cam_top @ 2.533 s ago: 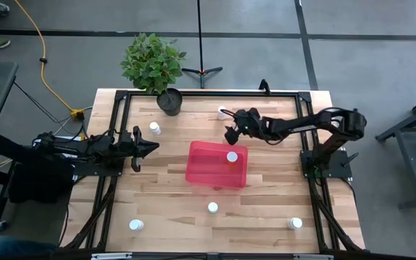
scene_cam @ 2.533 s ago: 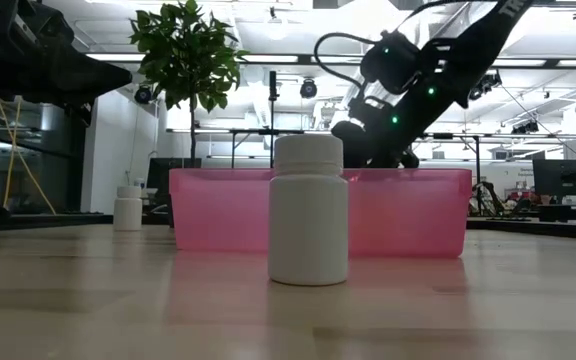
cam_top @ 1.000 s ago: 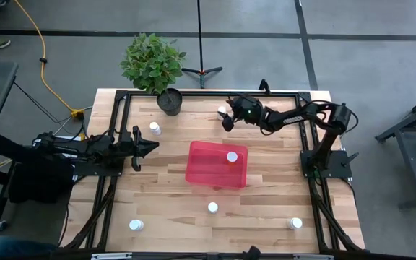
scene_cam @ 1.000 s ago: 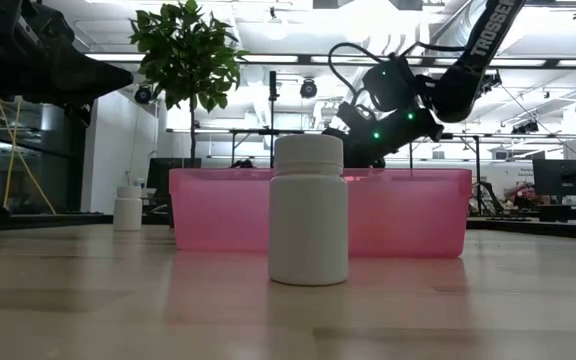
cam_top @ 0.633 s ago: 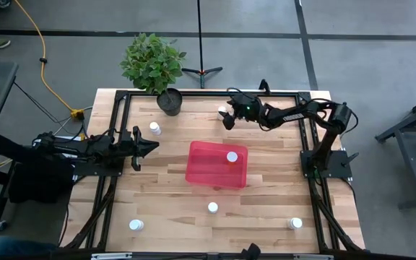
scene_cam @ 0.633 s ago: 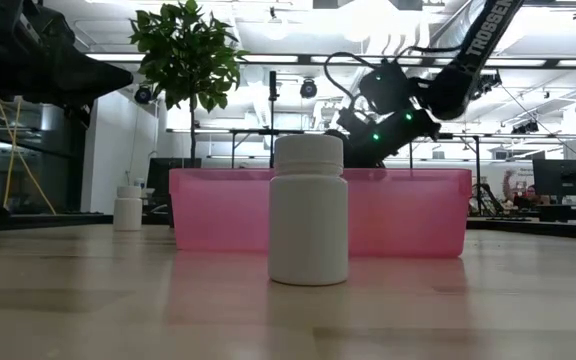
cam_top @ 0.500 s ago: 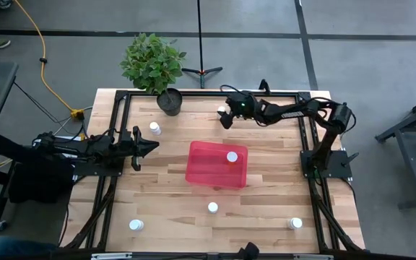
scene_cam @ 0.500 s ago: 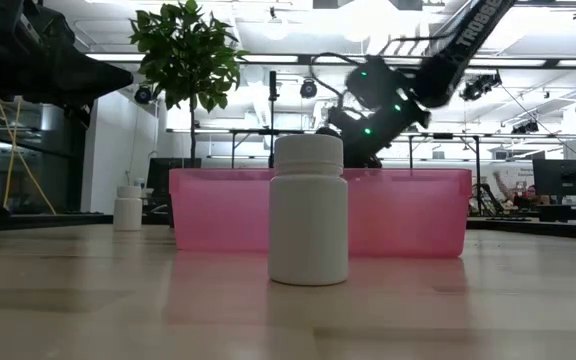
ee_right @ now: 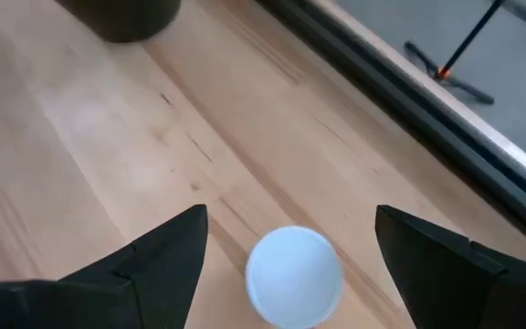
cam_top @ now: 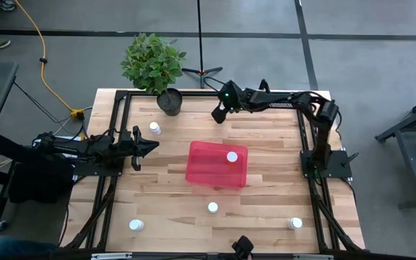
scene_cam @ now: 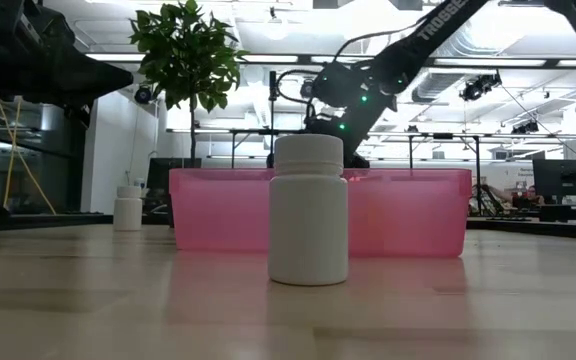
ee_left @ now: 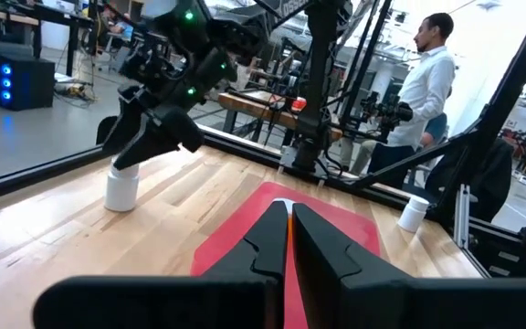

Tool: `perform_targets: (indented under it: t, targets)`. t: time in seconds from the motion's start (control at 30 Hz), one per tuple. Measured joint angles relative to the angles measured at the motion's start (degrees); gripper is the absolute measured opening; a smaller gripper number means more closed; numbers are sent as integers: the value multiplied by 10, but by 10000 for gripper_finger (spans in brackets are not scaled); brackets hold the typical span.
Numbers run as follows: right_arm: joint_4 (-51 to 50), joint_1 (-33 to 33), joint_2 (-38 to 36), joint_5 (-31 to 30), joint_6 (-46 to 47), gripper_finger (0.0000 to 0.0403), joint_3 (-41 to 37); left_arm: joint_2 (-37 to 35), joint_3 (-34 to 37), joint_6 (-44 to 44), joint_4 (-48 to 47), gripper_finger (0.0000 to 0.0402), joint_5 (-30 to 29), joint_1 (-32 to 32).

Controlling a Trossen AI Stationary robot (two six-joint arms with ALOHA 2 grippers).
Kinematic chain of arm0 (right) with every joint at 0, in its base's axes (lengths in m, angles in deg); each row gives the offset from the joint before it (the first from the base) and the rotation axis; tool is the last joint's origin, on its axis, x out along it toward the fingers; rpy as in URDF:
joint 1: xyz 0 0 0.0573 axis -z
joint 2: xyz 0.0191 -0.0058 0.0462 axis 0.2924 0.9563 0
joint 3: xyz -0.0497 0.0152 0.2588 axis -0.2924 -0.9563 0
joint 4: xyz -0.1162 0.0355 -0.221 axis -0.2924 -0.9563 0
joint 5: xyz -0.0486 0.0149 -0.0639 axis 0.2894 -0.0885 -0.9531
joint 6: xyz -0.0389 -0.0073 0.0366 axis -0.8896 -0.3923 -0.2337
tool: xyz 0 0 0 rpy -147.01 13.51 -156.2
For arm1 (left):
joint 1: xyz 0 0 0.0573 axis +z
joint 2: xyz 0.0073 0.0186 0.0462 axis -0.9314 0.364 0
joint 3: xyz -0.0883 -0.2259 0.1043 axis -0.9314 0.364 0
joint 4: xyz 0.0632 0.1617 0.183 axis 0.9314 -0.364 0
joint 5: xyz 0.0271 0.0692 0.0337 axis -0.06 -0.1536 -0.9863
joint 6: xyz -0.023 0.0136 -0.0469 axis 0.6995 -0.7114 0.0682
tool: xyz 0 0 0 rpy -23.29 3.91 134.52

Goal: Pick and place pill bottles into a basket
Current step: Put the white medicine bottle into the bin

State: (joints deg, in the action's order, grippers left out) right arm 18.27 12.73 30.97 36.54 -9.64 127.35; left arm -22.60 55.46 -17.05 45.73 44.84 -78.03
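Overhead, we find the right gripper (cam_top: 217, 115) reaching into the upper middle of the frame, over the far strip of the table (cam_top: 266, 209). Its wrist camera shows both fingers (ee_right: 167, 251) spread wide with one white-capped pill bottle (ee_right: 294, 275) standing between them, neither finger touching it. In the high view that bottle is hidden under the gripper.

We see the left gripper (cam_top: 150, 146) at the left-centre of the frame, just inside the table's left edge, pointing toward the basket (cam_top: 208, 172); its fingers (ee_left: 263, 239) are slightly open, holding nothing.

The red-pink basket sits at the centre of the high view with one bottle (cam_top: 232, 157) inside, near its upper right corner.

We count four more bottles standing loose on the wood: one (cam_top: 154, 128) upper left of the basket, near the dark plant pot (cam_top: 170, 102); one (cam_top: 212, 207) just below the basket; one (cam_top: 136, 224) at the lower left; one (cam_top: 295, 223) at the lower right.

Low view: a white bottle (scene_cam: 308, 210) fills the centre foreground, the basket wall right behind it.

A person in a white shirt (ee_left: 425, 78) stands beyond the table, upper right of the left wrist view.
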Motion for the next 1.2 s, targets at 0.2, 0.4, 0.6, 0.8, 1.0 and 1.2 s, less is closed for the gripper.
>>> perform_targets:
  t: [0.2, 0.4, 0.6, 0.8, 1.0, 1.2]
  targets:
    - [-11, 1, 3, -6, 6, 307, 12, 0, 0, 0, 0, 58, 0, 0]
    - [-12, 18, 3, 2, 50, 307, 11, 0, 0, 0, 0, 58, 0, 0]
    - [-53, 29, 3, 14, 92, 307, 11, 0, 0, 0, 0, 58, 0, 0]
    - [-66, 29, 5, 43, 99, 307, 31, 0, 0, 0, 0, 58, 0, 0]
    - [-106, 33, 14, 30, 86, 307, 97, 0, 0, 0, 0, 58, 0, 0]
    - [-269, 42, 87, 34, 73, 307, 217, 0, 0, 2, 0, 58, 1, 0]
